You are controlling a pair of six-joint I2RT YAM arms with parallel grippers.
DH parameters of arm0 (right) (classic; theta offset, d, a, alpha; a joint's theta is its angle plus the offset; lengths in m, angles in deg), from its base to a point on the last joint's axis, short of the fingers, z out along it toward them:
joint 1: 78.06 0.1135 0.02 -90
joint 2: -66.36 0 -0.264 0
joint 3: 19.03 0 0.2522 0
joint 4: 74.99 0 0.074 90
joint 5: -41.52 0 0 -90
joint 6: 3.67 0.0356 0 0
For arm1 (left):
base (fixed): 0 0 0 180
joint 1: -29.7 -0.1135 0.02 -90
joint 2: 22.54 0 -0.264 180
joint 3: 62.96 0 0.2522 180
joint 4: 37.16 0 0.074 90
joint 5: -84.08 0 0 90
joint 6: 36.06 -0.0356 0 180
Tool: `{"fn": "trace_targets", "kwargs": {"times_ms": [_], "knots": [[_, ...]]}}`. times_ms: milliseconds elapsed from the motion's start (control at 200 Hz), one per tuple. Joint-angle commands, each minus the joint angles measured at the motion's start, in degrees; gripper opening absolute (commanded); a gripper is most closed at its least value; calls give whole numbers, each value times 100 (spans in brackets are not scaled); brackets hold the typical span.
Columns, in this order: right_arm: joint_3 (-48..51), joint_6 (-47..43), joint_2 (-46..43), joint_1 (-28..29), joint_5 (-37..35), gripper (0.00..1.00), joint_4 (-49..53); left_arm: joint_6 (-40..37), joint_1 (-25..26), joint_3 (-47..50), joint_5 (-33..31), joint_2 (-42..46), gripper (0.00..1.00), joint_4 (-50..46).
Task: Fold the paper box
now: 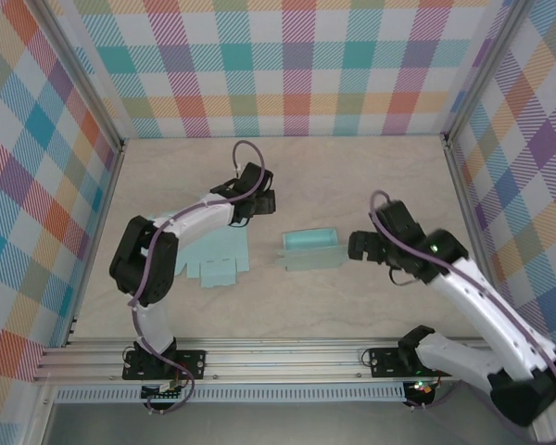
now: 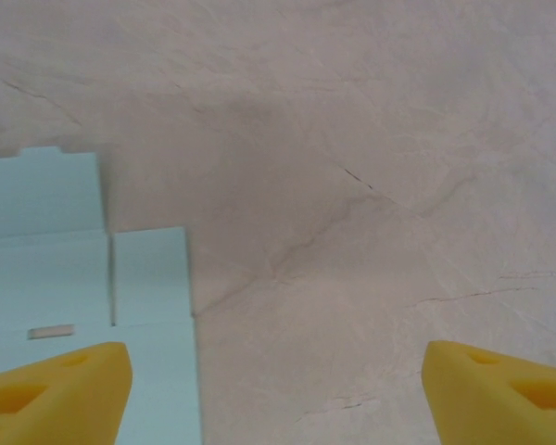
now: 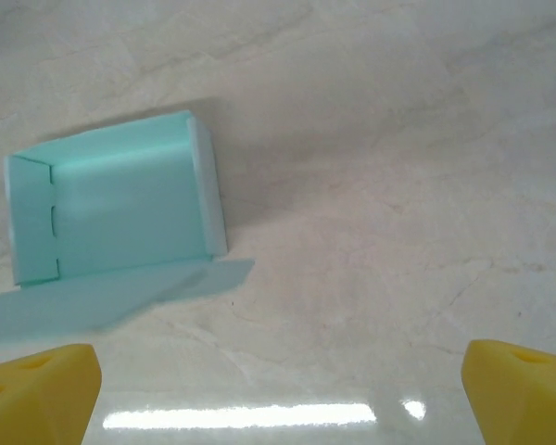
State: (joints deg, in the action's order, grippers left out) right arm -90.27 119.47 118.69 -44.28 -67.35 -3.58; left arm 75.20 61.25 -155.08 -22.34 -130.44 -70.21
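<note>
At the near edge a ribbed aluminium rail (image 1: 278, 352) carries both arm bases, black clamps under glossy white links with purple cable looped alongside. From there the right arm (image 1: 482, 297) slants in towards the middle, and its right tool (image 1: 360, 246) stands open just right of the half-folded box (image 1: 310, 248), apart from it. In the right wrist view the blunt yellow fingers (image 3: 524, 389) sit in the two lower corners, wide apart. Beyond them the box (image 3: 120, 199) shows as a shallow teal tray of thin matte card, with upright side walls, a pale cut edge on its right wall, slots in its left wall, and one long flap standing up off the worktop (image 1: 287, 167) on the near side. The worktop is smooth, beige and marbled with fine dark veins, glossy enough to mirror a strip of light. To the left of the box, well apart from it, lies the flat paper blank (image 1: 218, 255), a pale blue sheet with stepped tabs and creased panels. The left arm (image 1: 195, 218) arches over it, and the left tool (image 1: 255, 199) hangs open at the sheet's far right corner. In the left wrist view one yellow finger (image 2: 56, 389) is over the blank (image 2: 46, 269) and the other over bare worktop. Checked fabric walls (image 1: 287, 65) in pastel plaid close the back and sides.
</note>
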Motion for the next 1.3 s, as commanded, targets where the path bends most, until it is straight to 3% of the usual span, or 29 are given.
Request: {"fn": "trace_targets", "kwargs": {"times_ms": [0,115,270,420,595,895,1295], "knots": [[695,544,-756,-12,668,95,-423,-247,-44,-410,440,-368,77,-83],[1792,986,-1309,-10,1601,82,-1378,-242,-37,-566,802,-698,71,-93],[3226,1911,-1127,-7,2549,62,-3517,-200,-17,-616,994,-879,57,-78],[3587,2216,-738,-12,2443,38,-4360,-301,52,-605,1047,-950,48,-146],[3930,2480,-233,-24,2359,23,-5332,-289,188,-491,1056,-1030,43,-130],[3734,2291,1111,-188,2423,16,-6366,-159,342,-123,1246,-843,36,-16],[2667,1635,2795,-1183,3226,15,-7059,377,610,1096,1632,55,31,611]]}}
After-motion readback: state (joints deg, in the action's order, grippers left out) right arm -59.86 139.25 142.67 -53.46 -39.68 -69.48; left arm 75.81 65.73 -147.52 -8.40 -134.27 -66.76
